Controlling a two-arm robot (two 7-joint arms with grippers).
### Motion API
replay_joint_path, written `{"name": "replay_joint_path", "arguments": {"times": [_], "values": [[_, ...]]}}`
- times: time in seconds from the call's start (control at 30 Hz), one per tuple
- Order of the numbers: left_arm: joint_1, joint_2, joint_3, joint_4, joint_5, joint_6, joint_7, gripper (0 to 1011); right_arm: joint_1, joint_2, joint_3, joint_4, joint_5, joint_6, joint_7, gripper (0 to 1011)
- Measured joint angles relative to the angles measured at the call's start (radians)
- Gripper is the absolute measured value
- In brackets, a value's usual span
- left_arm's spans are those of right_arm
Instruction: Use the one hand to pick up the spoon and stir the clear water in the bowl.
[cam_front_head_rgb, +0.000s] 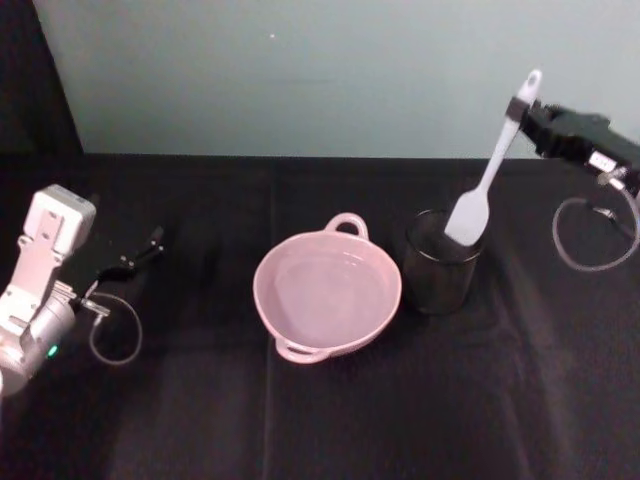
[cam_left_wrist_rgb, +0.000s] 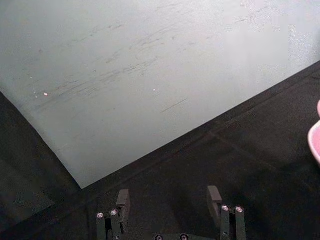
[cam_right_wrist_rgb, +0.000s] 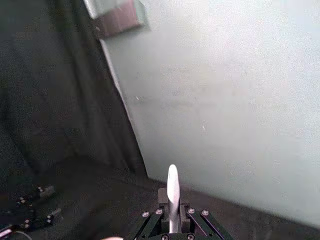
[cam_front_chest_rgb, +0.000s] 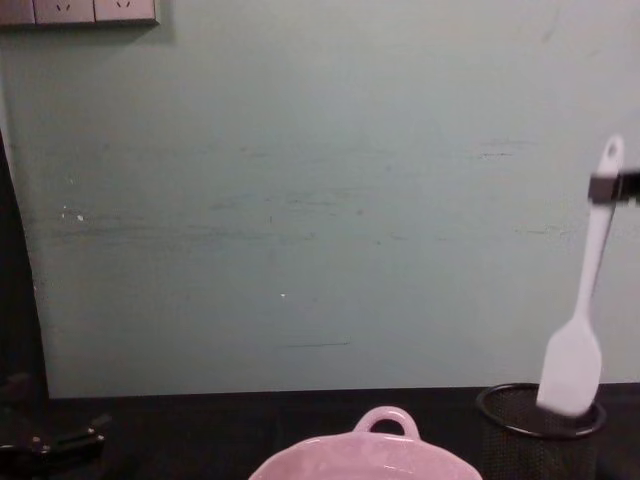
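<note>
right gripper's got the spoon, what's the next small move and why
Probably lift it a little higher. The right gripper is shut on the spoon near its handle tip, but in the chest view the paddle head sits at the rim of the black mesh cup. Once clear, carry it left over the bowl. The left gripper is parked far left.

A black cylindrical wire-mesh cup (cam_front_head_rgb: 440, 285) stood right of centre on a black cloth-covered table (cam_front_head_rgb: 320, 420). A pale green painted wall (cam_front_head_rgb: 300, 70) ran behind, with white plastic socket plates (cam_front_chest_rgb: 80, 10) at the chest view's upper left.
</note>
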Motion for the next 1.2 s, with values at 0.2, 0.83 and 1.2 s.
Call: {"name": "replay_joint_path", "arguments": {"times": [0.2, 0.83, 1.2], "values": [[0.0, 0.0, 0.0, 0.0, 0.0, 0.0, 0.0, 1011, 0.023, 0.048, 0.014, -0.085, -0.024, -0.018, 0.016, 114], [0.0, 0.0, 0.0, 0.0, 0.0, 0.0, 0.0, 1011, 0.116, -0.014, -0.152, -0.114, -0.162, -0.101, 0.183, 114], [0.0, 0.0, 0.0, 0.0, 0.0, 0.0, 0.0, 1011, 0.101, -0.083, -0.26, -0.009, -0.289, -0.215, 0.26, 114]]}}
